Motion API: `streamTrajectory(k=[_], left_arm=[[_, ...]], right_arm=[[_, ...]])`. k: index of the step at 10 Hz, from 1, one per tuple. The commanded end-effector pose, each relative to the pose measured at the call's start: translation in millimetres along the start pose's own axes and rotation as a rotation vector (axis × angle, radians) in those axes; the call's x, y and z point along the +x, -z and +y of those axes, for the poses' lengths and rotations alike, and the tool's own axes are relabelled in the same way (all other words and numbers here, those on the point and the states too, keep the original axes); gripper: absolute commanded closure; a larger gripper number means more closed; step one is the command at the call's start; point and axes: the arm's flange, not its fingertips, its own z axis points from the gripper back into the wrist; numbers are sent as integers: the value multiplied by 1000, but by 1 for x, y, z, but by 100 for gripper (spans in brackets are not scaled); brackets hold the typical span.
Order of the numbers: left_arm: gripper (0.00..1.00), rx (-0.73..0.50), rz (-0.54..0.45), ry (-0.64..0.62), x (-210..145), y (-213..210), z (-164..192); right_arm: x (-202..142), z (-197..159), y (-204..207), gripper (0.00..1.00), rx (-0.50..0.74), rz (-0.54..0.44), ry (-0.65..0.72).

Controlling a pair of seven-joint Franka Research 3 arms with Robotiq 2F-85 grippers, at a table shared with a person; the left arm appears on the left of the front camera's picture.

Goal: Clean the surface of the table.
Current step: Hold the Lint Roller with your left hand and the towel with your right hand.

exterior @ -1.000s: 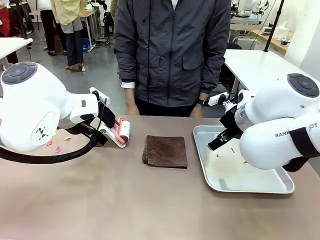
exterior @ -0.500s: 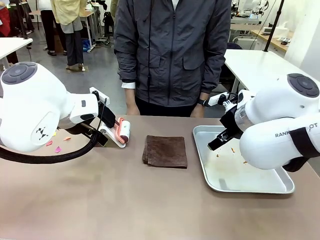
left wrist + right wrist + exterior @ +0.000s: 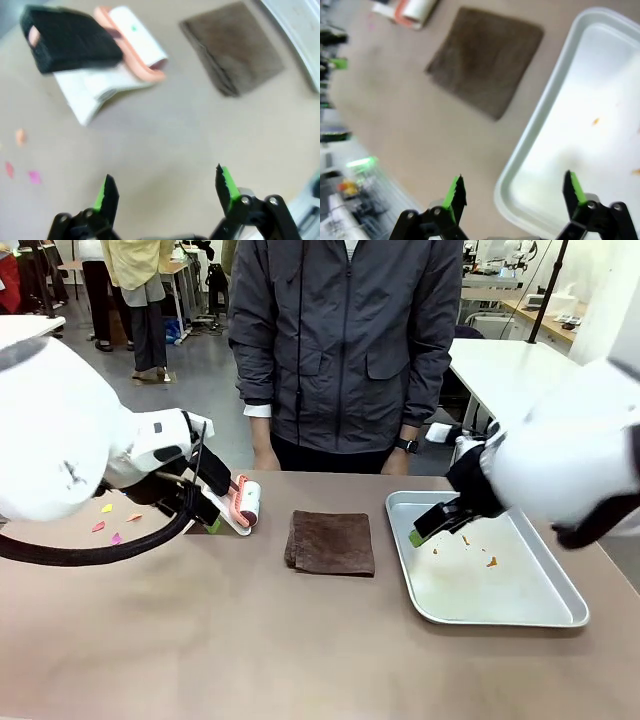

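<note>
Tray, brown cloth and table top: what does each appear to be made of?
Tray: probably metal, with a pale silvery sheen, a rolled rim and soft reflections.
Brown cloth: a soft textile, likely microfibre or terry. Its surface is matte and fuzzy, and folded layers show at its left edge.
Table top: smooth matte tan, perhaps laminate; the look leaves that open.

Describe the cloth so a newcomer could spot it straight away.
Start at the brownish-tan table. Near its middle, between the silver tray and the white-and-pink roller, lies the cloth. It is the only dark brown, folded square there.
</note>
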Motion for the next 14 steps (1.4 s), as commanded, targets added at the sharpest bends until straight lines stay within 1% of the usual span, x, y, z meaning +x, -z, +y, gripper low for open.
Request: streamTrajectory(k=[1,2,3,4,5,6,7,8,9,10,11,12,13,14], left_arm=[[0,-275,54,-107,-23,-46,27],[0,-525,51,-105,-35,-62,46],[0,-629,-10,-144,-50,-77,68],[0,-731,-84,-188,-66,-93,93],[0,-796,-173,-259,-87,-102,116],[0,-830,-239,-345,-106,-105,142],[0,-863,-296,-441,-124,-103,173],[0,-882,-338,-547,-136,-97,181],[0,-924,-386,-625,-148,-92,194],[0,-959,-439,-700,-160,-87,201],[0,-974,-481,-756,-166,-83,202],[0,-975,-513,-782,-172,-80,193],[0,-976,-540,-824,-177,-76,191],[0,-946,-545,-869,-177,-74,189]], right_arm=[[-7,-31,-59,0,252,67,180],[-15,-40,-69,0,317,82,264],[-26,-52,-75,0,400,113,327],[-42,-70,-77,0,511,76,377],[-68,-92,-79,0,615,12,433],[-90,-113,-83,0,669,-36,495],[-114,-137,-91,0,708,-127,564],[-138,-165,-101,0,763,-242,646],[-160,-191,-108,0,811,-360,737],[-179,-214,-112,0,837,-432,819],[-189,-227,-111,0,826,-463,876],[-198,-235,-109,0,835,-485,902],[-203,-240,-106,0,819,-500,938],[-203,-240,-105,0,787,-487,952]])
